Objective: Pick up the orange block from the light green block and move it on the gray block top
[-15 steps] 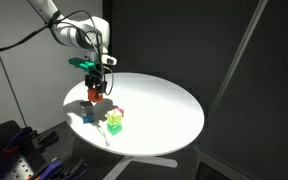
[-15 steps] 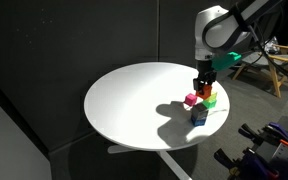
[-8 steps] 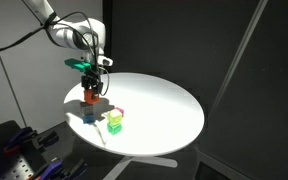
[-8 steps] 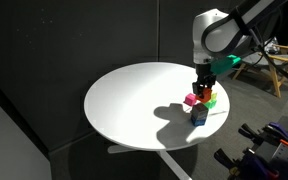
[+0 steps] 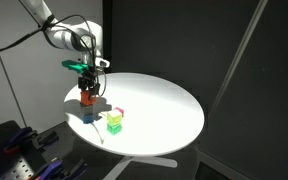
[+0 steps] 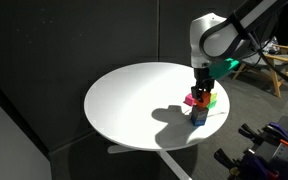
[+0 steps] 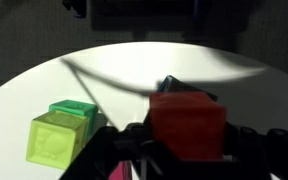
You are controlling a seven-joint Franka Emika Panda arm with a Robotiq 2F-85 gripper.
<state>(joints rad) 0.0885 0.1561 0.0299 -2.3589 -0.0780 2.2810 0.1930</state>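
My gripper point(image 5: 86, 93) is shut on the orange block point(image 5: 86, 98) and holds it well above the table. In the wrist view the orange block point(image 7: 187, 125) fills the space between the jaws of the gripper point(image 7: 187, 145). The light green block point(image 7: 56, 142) stands on the darker green block to the left, apart from the gripper; it also shows in both exterior views point(image 5: 114, 125) point(image 6: 211, 101). A blue cube point(image 5: 88, 115) point(image 6: 198, 116) sits under the gripper. I can make out the gray block; a dark block corner point(image 7: 170, 86) shows behind the orange block.
A darker green block point(image 7: 76, 108) touches the light green one, and a pink block point(image 5: 120, 113) point(image 6: 190, 99) lies beside them. The blocks sit near the edge of the round white table point(image 5: 164, 110). A dark curtain stands behind it.
My gripper has carried the orange block sideways, away from the light green block and over the blue cube. The blocks on the table have not moved.
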